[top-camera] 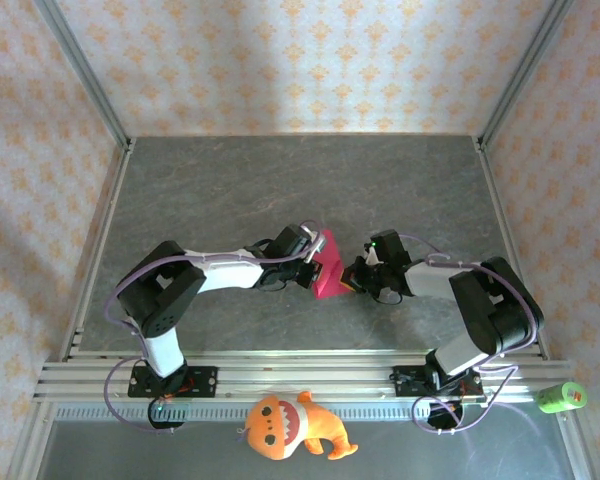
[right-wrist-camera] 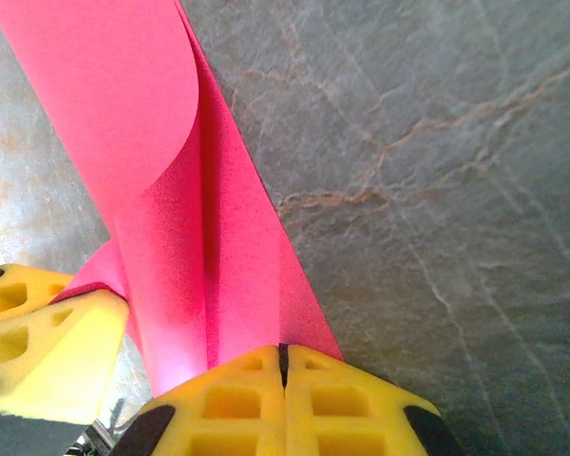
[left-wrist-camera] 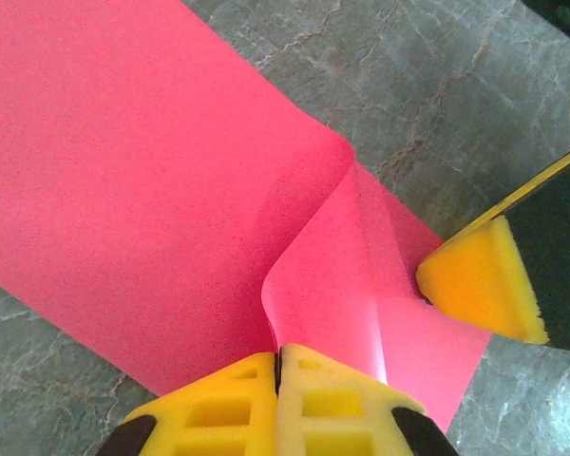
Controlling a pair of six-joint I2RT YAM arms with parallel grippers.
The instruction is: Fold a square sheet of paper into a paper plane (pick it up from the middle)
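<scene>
The square sheet of paper (top-camera: pixel 330 268), magenta-pink, stands between the two grippers at the table's middle. It is a long band with one flap curling up, not a paper plane. In the left wrist view the sheet (left-wrist-camera: pixel 123 190) spreads over the table and its curled flap runs down into my left gripper (left-wrist-camera: pixel 278 353), which is shut on it. A yellow finger (left-wrist-camera: pixel 480 280) of the right gripper touches the sheet's right side. In the right wrist view the sheet (right-wrist-camera: pixel 171 218) rises as a creased strip from my right gripper (right-wrist-camera: pixel 283 350), shut on its lower edge.
The grey marbled table (top-camera: pixel 230 190) is walled by patterned panels and metal posts. An aluminium rail (top-camera: pixel 310 375) carries both arm bases. In front of it lie an orange plush toy (top-camera: pixel 290 425) and a green cylinder (top-camera: pixel 561 397) at the far right.
</scene>
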